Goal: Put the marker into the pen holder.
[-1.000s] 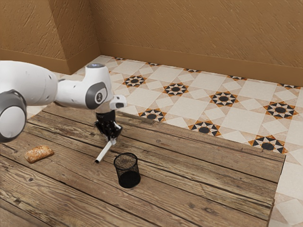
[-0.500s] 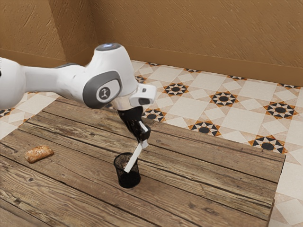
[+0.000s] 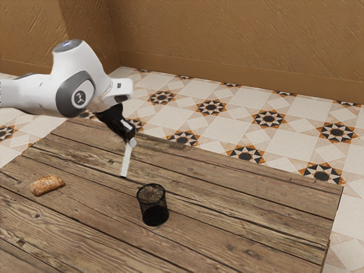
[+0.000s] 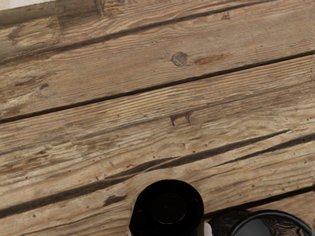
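Brown textured wall [image 3: 227, 34] | pale floor tiles [image 3: 296, 136], dark-and-orange stars | weathered plank table [image 3: 239, 216]

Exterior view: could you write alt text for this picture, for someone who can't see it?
A robot arm's black gripper holds a white marker, dark end down, outside a black mesh pen holder on a wooden table. A piece of bread lies nearer the exterior view's left.
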You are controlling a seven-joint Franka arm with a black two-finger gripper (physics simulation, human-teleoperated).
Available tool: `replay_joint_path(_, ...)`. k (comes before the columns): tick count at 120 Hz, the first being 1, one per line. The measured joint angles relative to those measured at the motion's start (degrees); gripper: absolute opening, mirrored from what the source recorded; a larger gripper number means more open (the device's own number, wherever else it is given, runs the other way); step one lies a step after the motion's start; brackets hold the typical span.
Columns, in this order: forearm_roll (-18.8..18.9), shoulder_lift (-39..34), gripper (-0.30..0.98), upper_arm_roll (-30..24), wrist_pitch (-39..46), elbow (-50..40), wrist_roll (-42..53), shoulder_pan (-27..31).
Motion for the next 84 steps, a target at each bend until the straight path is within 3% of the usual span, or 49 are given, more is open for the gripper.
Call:
replay_joint_path(14,-0.05,0.13,-0.10,0.00,0.82,-0.02,1.19,-2.89)
replay_joint_path(33,-0.20,0.35,-0.10,-0.06,2.71,-0.02,2.68,-2.55)
replay_joint_path(54,-3.88,1.62,-0.10,-0.17,6.56,-2.08,5.03,-3.35)
replay_joint_path(84,-5.77,2.69,-0.10,-0.40,9.51,-2.48,7.59,-5.66)
